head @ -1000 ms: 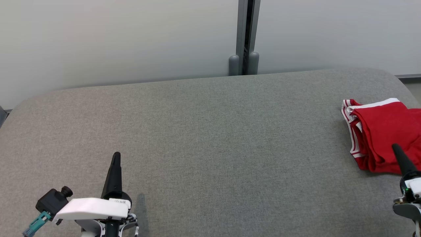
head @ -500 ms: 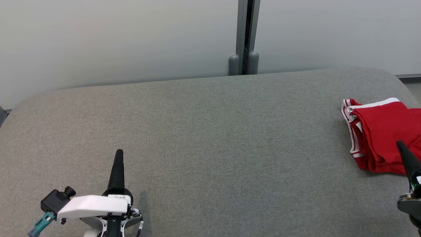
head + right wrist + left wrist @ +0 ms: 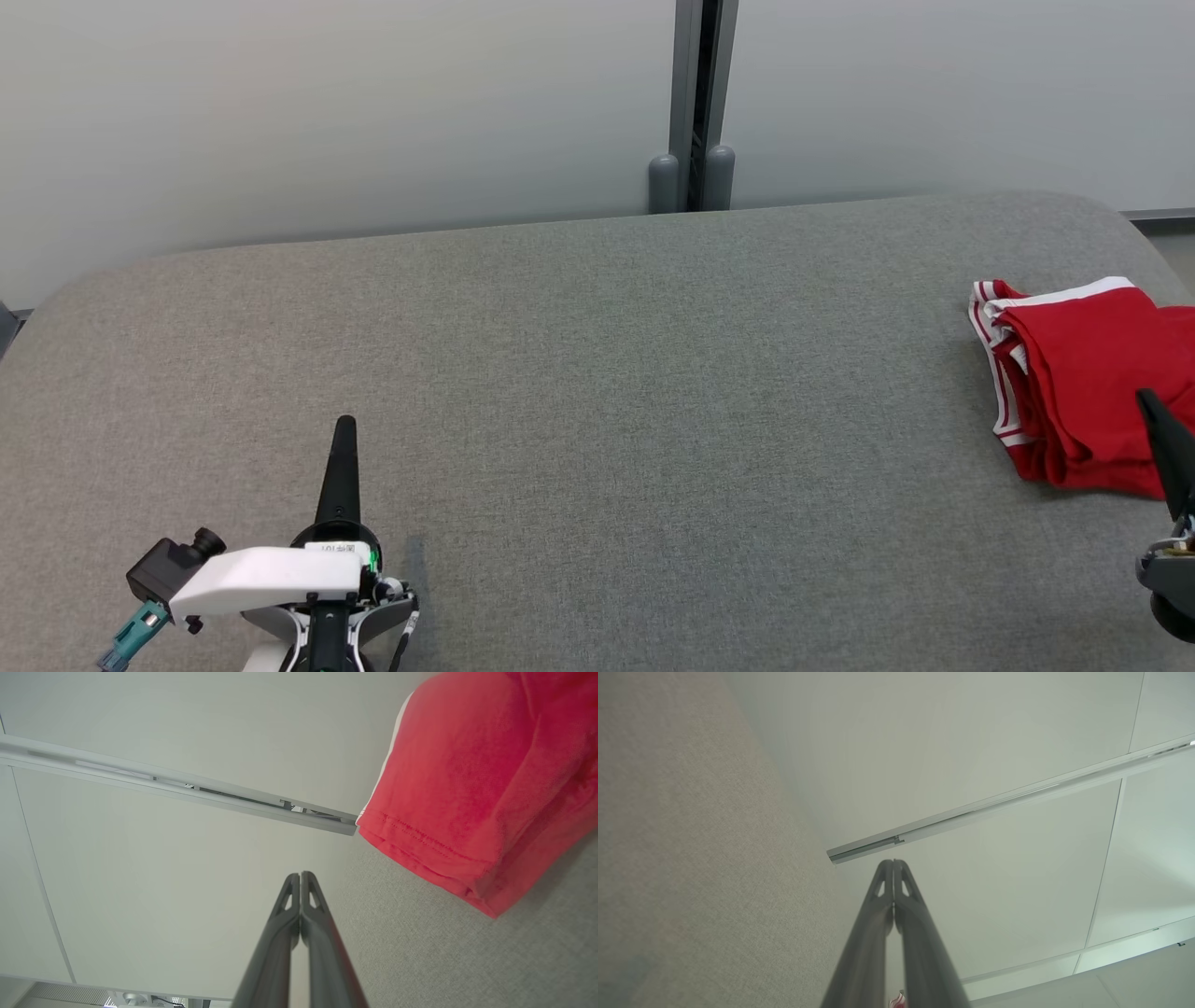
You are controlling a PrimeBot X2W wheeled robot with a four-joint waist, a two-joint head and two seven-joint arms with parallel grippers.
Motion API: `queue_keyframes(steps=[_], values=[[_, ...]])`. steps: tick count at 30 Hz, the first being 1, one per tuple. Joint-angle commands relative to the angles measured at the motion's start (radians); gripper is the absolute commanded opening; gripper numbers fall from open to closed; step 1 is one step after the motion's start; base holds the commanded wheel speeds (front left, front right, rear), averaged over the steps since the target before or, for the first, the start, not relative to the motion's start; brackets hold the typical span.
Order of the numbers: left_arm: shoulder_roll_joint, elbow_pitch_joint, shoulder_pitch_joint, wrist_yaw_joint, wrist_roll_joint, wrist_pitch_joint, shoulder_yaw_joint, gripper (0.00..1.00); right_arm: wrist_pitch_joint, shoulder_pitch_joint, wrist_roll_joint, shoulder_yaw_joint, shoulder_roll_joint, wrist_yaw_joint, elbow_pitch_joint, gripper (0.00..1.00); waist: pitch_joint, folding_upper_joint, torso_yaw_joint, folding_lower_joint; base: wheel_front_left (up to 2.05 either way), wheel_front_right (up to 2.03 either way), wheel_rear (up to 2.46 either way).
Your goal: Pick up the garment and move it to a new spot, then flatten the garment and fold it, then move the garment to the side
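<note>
Garment: folded red-and-white fabric garment [image 3: 1074,373], far right of grey cloth table [image 3: 597,392], near its edge.
Grippers: I read left gripper [image 3: 344,427] and right gripper [image 3: 1146,403] pressed together, empty.
Risk: a snag by the right gripper could drag it off.

Grey fabric table [image 3: 597,392] before pale wall panels [image 3: 327,112].

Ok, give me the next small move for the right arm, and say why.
Probably draw the right gripper back toward the robot, clear of the red garment. It already lies folded near the grey table's right edge, and the left gripper and the right one are both shut and empty, so nothing looks left to grasp.
</note>
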Motion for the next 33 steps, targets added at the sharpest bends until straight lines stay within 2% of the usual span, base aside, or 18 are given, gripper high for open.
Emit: queue_keyframes(steps=[1,33], values=[[0.002,0.001,-0.029,-0.01,-0.017,-0.002,0.003,0.0,0.01,-0.018,0.023,-0.008,-0.01,0.0,0.004,0.0,0.0,0.0,0.0,0.0,0.0,0.0,0.0],[-0.046,0.046,-0.063,-0.061,-0.201,-0.017,0.001,0.0,0.089,-0.063,0.24,-0.065,-0.023,0.0,0.075,0.0,0.002,0.0,-0.001,0.0,0.0,0.0,0.0]])
